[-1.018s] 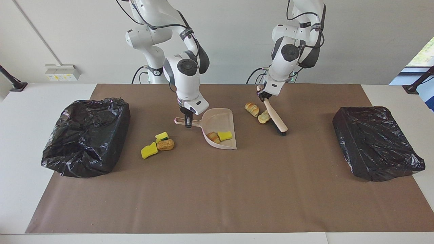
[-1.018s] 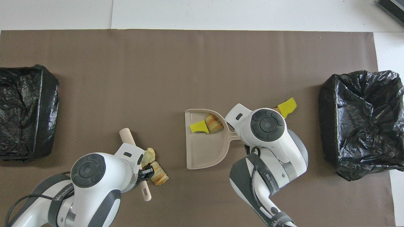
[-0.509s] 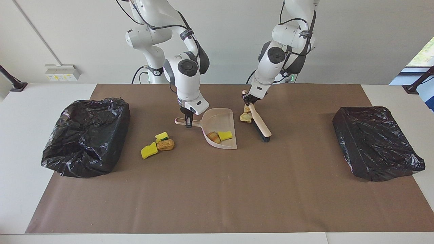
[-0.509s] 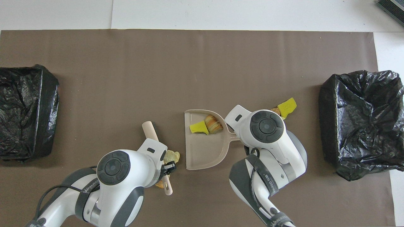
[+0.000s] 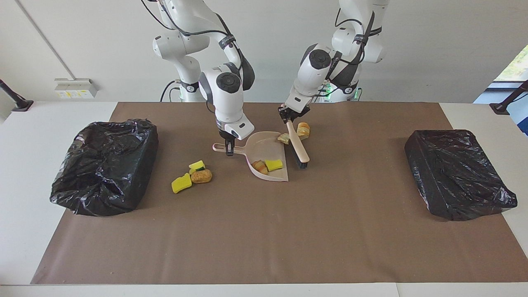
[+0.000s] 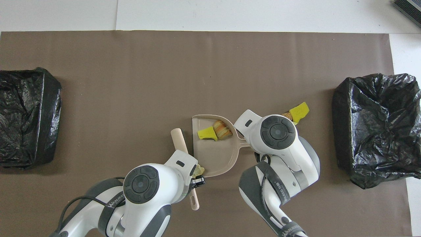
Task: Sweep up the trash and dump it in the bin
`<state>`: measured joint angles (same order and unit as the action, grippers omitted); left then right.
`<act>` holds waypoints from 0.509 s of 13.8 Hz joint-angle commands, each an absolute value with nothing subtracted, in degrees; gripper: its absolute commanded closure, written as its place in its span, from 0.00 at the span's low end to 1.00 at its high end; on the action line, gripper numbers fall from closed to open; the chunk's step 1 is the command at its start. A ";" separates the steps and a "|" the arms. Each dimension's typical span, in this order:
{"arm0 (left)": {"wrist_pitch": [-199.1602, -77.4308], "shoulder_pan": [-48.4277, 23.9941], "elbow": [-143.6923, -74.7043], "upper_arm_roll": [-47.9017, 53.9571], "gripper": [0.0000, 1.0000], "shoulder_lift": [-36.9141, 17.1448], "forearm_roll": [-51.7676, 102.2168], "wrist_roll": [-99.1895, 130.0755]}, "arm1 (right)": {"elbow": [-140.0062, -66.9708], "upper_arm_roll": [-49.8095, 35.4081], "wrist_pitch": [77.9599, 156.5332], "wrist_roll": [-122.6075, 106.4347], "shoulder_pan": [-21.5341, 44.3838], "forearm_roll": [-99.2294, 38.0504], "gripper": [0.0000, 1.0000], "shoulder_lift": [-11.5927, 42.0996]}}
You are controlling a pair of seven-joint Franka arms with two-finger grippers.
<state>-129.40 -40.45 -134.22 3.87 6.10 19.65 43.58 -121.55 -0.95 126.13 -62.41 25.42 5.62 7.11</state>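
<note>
- The left gripper (image 5: 293, 118) was clamped shut on the handle of the brush (image 5: 298, 142); the brush slanted down from it, bristles on the brown mat (image 5: 264, 231) just beside the open edge of the dustpan (image 5: 264, 144)
- The right gripper (image 5: 229, 149) was closed on the dustpan handle, the pan flat on the mat directly below it
- Trash below the left gripper: one pale yellow piece (image 5: 283, 138) lay at the dustpan's open edge, touching the brush; one golden-brown piece (image 5: 303, 129) lay just beside the brush handle, toward the left arm's end of the bench
- Trash inside the dustpan: a yellow sponge chunk (image 5: 273, 165) and a brown bread piece (image 5: 260, 166), side by side
- Trash near the right gripper, toward the right arm's end: two yellow sponge chunks (image 5: 181, 184) (image 5: 196, 166), one with green, and a brown bread piece (image 5: 201, 176), clustered on the mat
- One black-lined bin (image 5: 105, 165) (image 5: 458, 173) stood at each end of the bench, well apart from both grippers
</note>
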 commanded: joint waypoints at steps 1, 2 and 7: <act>-129.90 -42.28 -131.22 3.60 1.00 4.04 21.27 44.21 | -122.96 -1.23 127.18 -62.75 25.31 5.98 1.00 6.50; -130.25 -42.28 -130.96 3.86 1.00 4.04 21.27 44.30 | -122.96 -1.23 127.18 -62.75 25.23 5.98 1.00 6.50; -127.37 -41.67 -127.18 3.60 1.00 2.81 20.65 47.81 | -122.96 -1.23 127.18 -62.84 25.22 5.98 1.00 6.50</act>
<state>-129.43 -41.57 -129.04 4.11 3.65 20.31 46.49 -121.59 -0.96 126.13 -62.41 25.42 5.62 7.11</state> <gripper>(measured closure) 0.740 0.683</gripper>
